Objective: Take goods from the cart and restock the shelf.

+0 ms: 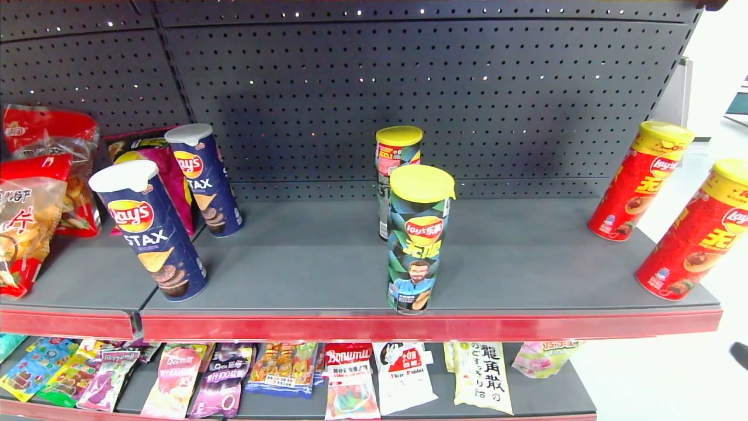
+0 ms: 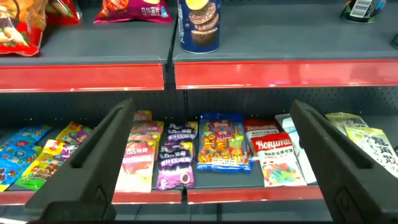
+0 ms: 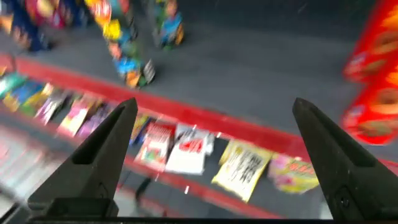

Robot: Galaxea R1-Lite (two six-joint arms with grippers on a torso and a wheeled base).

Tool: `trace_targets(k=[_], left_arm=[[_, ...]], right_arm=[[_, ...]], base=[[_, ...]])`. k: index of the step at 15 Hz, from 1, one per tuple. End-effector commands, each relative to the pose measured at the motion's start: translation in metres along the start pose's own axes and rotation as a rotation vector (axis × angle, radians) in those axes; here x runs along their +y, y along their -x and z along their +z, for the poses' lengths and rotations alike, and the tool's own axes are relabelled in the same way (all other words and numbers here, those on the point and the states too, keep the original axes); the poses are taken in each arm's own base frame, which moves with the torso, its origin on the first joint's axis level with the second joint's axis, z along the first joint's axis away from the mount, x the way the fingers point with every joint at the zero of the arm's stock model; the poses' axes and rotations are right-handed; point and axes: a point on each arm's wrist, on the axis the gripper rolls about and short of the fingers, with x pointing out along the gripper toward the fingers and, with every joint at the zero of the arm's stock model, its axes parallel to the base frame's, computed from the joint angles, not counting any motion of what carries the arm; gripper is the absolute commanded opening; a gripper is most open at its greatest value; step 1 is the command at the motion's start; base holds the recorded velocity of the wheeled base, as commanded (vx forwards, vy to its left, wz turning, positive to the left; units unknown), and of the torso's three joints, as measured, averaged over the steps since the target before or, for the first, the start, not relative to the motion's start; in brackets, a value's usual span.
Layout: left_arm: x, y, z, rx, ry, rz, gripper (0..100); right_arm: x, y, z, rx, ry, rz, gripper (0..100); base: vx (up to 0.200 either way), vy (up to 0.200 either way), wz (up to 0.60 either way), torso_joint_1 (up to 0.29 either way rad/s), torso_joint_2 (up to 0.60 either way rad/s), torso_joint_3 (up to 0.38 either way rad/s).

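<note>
On the grey upper shelf (image 1: 327,263) stand two blue chip cans (image 1: 149,228) at the left. Two green cans with yellow lids (image 1: 418,240) are in the middle and two red cans (image 1: 640,181) at the right. My left gripper (image 2: 211,162) is open and holds nothing. It faces the lower shelf's candy bags (image 2: 217,143), under the red shelf edge (image 2: 280,71) and a blue can (image 2: 199,25). My right gripper (image 3: 214,162) is open and holds nothing. It hangs above and in front of the shelf, with a green can (image 3: 134,56) and the red cans (image 3: 373,81) beyond it.
Snack bags (image 1: 35,193) crowd the upper shelf's left end. Wide bare gaps lie between the can groups. The lower shelf (image 1: 543,397) carries a row of several candy bags (image 1: 350,380). A perforated back panel (image 1: 467,99) closes the rear. White floor lies past the shelf's right end.
</note>
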Motion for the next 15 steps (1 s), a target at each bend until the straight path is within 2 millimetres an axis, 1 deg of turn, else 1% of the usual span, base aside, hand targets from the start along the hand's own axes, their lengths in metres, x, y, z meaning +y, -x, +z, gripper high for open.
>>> trace_targets(k=[1, 2, 3, 4, 5, 6, 7, 8, 9, 10, 12, 15], left_arm=[[0.000, 0.000, 0.000, 0.000, 0.000, 0.000, 100], [0.000, 0.000, 0.000, 0.000, 0.000, -0.001, 100], [0.000, 0.000, 0.000, -0.002, 0.000, 0.000, 100], [0.000, 0.000, 0.000, 0.000, 0.000, -0.001, 100], [0.000, 0.000, 0.000, 0.000, 0.000, 0.000, 100], [0.000, 0.000, 0.000, -0.002, 0.000, 0.000, 100], [0.000, 0.000, 0.000, 0.000, 0.000, 0.000, 100], [0.000, 0.000, 0.000, -0.002, 0.000, 0.000, 100], [0.000, 0.000, 0.000, 0.000, 0.000, 0.000, 100], [0.000, 0.000, 0.000, 0.000, 0.000, 0.000, 100], [0.000, 0.000, 0.000, 0.000, 0.000, -0.001, 100], [0.000, 0.000, 0.000, 0.000, 0.000, 0.000, 100]], right_arm=[[0.001, -0.064, -0.008, 0.277, -0.014, 0.129, 100], [0.005, -0.075, -0.009, 0.307, -0.017, 0.165, 100], [0.006, -0.095, -0.010, 0.348, -0.043, 0.174, 100], [0.007, -0.110, -0.011, 0.374, -0.052, 0.177, 100], [0.013, -0.122, -0.013, 0.398, -0.042, 0.211, 100], [0.016, -0.126, -0.012, 0.402, -0.038, 0.226, 100], [0.020, -0.149, -0.014, 0.422, -0.034, 0.228, 100], [0.021, -0.165, -0.015, 0.424, -0.025, 0.200, 100], [0.021, -0.172, -0.017, 0.425, -0.016, 0.173, 100], [0.028, -0.188, -0.018, 0.419, 0.007, 0.134, 100], [0.029, -0.203, -0.022, 0.446, 0.006, 0.112, 100], [0.031, -0.214, -0.028, 0.475, 0.018, 0.105, 100]], base=[[0.000, 0.000, 0.00, 0.000, 0.00, 0.000], [0.000, 0.000, 0.00, 0.000, 0.00, 0.000], [0.000, 0.000, 0.00, 0.000, 0.00, 0.000], [0.000, 0.000, 0.00, 0.000, 0.00, 0.000], [0.000, 0.000, 0.00, 0.000, 0.00, 0.000], [0.000, 0.000, 0.00, 0.000, 0.00, 0.000], [0.000, 0.000, 0.00, 0.000, 0.00, 0.000], [0.000, 0.000, 0.00, 0.000, 0.00, 0.000], [0.000, 0.000, 0.00, 0.000, 0.00, 0.000], [0.000, 0.000, 0.00, 0.000, 0.00, 0.000], [0.000, 0.000, 0.00, 0.000, 0.00, 0.000], [0.000, 0.000, 0.00, 0.000, 0.00, 0.000]])
